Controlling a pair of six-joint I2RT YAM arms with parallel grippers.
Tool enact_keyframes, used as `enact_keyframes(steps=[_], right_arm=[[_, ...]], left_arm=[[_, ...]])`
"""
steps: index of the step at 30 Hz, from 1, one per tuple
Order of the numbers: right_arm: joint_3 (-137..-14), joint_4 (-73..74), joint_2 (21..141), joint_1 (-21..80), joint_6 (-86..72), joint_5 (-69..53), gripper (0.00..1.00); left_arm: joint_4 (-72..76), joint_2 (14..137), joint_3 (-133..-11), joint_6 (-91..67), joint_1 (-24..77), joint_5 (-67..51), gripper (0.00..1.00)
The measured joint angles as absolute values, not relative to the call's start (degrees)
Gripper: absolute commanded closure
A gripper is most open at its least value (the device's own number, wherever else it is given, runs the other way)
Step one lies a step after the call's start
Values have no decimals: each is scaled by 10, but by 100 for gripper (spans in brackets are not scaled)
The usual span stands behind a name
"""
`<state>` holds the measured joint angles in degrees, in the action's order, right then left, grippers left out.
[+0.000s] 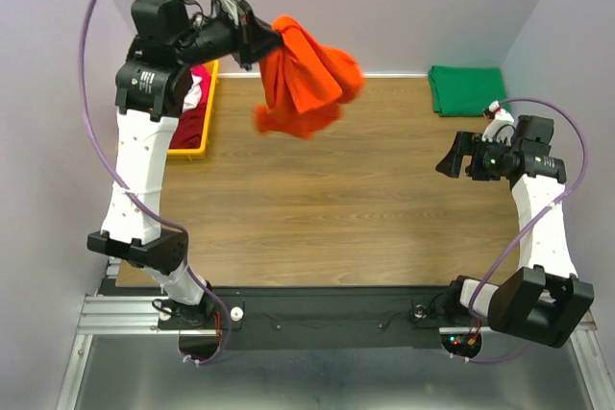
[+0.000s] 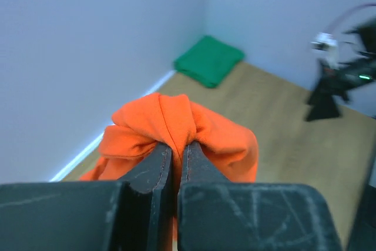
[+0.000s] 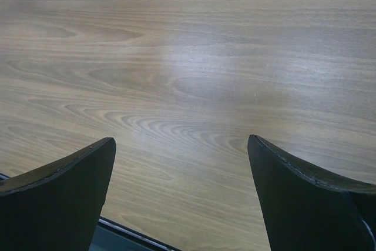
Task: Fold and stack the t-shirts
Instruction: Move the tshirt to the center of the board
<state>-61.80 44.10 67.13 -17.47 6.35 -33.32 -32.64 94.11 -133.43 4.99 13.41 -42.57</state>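
A bright orange t-shirt (image 1: 306,79) hangs bunched in the air above the back left of the table, pinched in my left gripper (image 1: 277,37), which is shut on a fold of it. The left wrist view has that same orange t-shirt (image 2: 170,119) squeezed between the gripper (image 2: 176,148) jaws. A dark green t-shirt (image 1: 467,89) lies folded at the back right corner, and the same green t-shirt (image 2: 208,60) is in the left wrist view. My right gripper (image 1: 452,156) hovers open over bare wood at the right, nothing between its fingers (image 3: 64,186).
A yellow bin (image 1: 197,146) stands at the back left, behind my left arm, holding white (image 1: 195,93) and dark red (image 1: 190,125) cloth. The wooden table (image 1: 336,218) runs to a grey wall at the back and sides.
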Motion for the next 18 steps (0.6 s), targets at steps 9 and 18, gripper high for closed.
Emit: enact_keyframes(steps=[9, 18], right_arm=[[-618, 441, 667, -175, 72, -339, 0], [-590, 449, 672, -175, 142, -312, 0]], left_arm=[[-331, 814, -1020, 116, 121, -470, 2], [-353, 790, -751, 241, 33, -428, 3]])
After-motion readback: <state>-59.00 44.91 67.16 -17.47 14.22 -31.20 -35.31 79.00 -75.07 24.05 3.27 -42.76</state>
